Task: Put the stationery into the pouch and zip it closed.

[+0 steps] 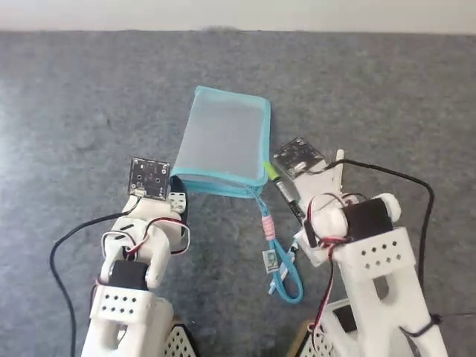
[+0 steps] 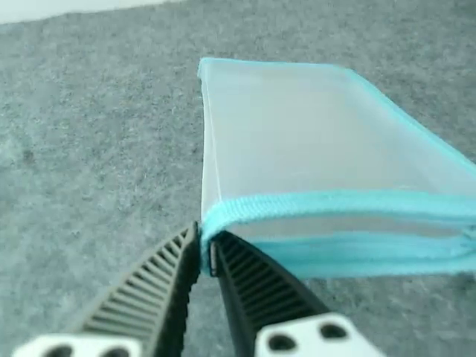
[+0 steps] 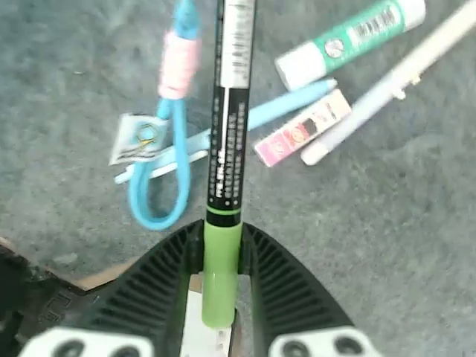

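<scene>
The left fingers (image 2: 152, 297) are pinched nearly together on one corner of the pouch (image 2: 312, 149), gripping its turquoise zip edge right at their tips. The pouch is a translucent mesh sleeve with turquoise binding. Its near edge is held up off the grey counter (image 1: 74, 97) and it stretches away from those fingertips. Whether its mouth is open or zipped cannot be told.

The right fingers (image 3: 145, 294) are clenched on the green end of a black marker (image 3: 230, 111), which sits squarely between them, its barrel running straight out past their tips. In the high view that green end is at the right fingers, and the black barrel slants up from it toward the pouch's other near corner.

A blue loop strap (image 3: 160, 186) with a pink band (image 3: 178, 63) lies on the counter beyond the right fingertips, just to one side of the marker, with a small tag (image 3: 137, 137) at the loop. In the high view the strap trails from the pouch's corner.

On the other side of the marker, farther out from the right fingertips, lie a green-and-white glue stick (image 3: 349, 37), a light blue pen (image 3: 286, 108), a pink eraser (image 3: 301, 137) and a white pen (image 3: 394, 78). The eraser touches the blue pen and lies just beside the white pen.
</scene>
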Available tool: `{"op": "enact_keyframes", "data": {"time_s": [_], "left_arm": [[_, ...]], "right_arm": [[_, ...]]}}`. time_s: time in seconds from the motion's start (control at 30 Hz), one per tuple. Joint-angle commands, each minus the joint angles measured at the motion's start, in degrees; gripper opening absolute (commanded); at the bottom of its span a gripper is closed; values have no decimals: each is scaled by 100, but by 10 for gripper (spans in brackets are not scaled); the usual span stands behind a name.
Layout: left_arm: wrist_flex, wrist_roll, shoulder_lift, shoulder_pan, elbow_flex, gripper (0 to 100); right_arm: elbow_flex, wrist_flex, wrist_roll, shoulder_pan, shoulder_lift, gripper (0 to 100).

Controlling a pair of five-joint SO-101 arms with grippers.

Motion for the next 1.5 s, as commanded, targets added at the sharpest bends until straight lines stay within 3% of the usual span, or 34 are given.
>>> {"op": "enact_keyframes", "data": {"time_s": [0.0,0.23,0.63,1.17,1.47], "left_arm": [[-325,88,62,53,-101,12],[-325,88,62,53,-101,12],[-316,88,62,62,-101,12],[-79,53,18,273,-119,12],[-53,53,18,273,-233,12]], "right_arm": [[-615,338,105,-259,-180,8],[-457,347,97,-1165,224,8],[-642,215,35,-1226,1244,8],[-3974,31,-721,-1218,4470,8],[-5169,-523,-1160,-1253,5279,24]]}}
